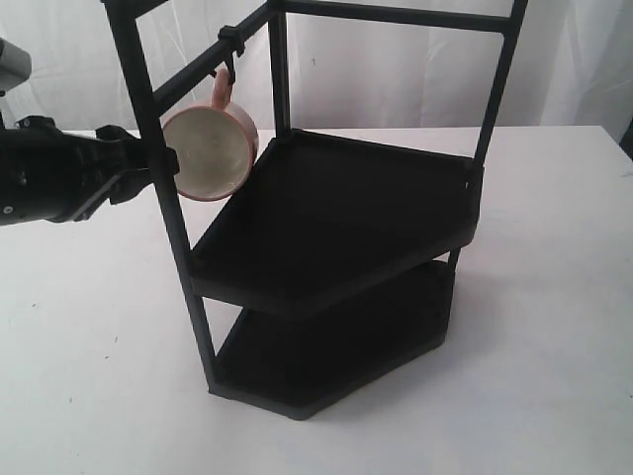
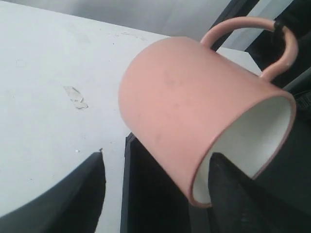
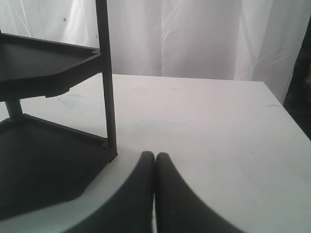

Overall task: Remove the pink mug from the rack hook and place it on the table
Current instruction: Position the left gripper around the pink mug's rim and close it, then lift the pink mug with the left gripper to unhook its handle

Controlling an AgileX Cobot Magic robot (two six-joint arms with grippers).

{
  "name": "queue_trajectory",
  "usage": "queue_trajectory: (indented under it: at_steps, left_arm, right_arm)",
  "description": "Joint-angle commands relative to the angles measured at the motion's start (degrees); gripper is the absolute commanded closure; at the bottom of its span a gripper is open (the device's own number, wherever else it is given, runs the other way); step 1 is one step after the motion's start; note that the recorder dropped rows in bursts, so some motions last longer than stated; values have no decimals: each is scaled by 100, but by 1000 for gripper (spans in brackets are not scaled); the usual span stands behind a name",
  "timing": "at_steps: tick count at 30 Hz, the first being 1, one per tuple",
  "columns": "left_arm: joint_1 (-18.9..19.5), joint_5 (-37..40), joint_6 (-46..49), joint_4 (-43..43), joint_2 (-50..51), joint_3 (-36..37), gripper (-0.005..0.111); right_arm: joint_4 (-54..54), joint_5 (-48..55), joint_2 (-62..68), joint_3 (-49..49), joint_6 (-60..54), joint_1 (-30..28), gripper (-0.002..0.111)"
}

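Observation:
The pink mug [image 1: 210, 150] hangs by its loop handle from the small black rack hook [image 1: 229, 45], which is clamped on a slanted bar of the rack [image 1: 326, 228]. Its cream mouth faces the exterior camera. My left gripper [image 1: 158, 163] is open right beside the mug, at the rack's front post. In the left wrist view the pink mug [image 2: 184, 107] fills the frame; one finger [image 2: 87, 189] lies outside its wall and the other finger [image 2: 233, 194] sits in front of the mouth. My right gripper [image 3: 154, 158] is shut and empty above the table [image 3: 209, 136].
The rack's front post [image 1: 168, 198] stands between my left arm and the mug. Two dark shelves [image 1: 336, 198] take up the middle of the table [image 1: 554, 297]. A rack post [image 3: 107, 77] and lower shelf [image 3: 43, 160] lie close to the right gripper.

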Motion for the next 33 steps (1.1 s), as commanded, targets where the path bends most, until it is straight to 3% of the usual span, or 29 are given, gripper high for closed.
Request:
queue_trajectory:
  at_steps: [1,8,16,23,29,33]
  left_arm:
    - [7,-324,-29,-122,-4,-176,43]
    - [7,-427,-29,-122,165,-512,56]
    - [7,-416,2,-122,452,-669,56]
    - [7,-330,2,914,526,-669,56]
    - [7,-866,2,1017,526,-669,56]
    - [7,-811,2,1154,526,-669,56]
  right_arm:
    - [-37,-44,-33,28,-20,-31,108]
    - [-37,-44,-33,28,-20,-31,108]
    - [-37,-44,-33,28,-20,-31,108]
    - [-37,-44,-33,28,-20,-31,108]
    - [-37,-44,-33,28,-20,-31,108]
    - [-37,-44,-33,28,-20,-31,108]
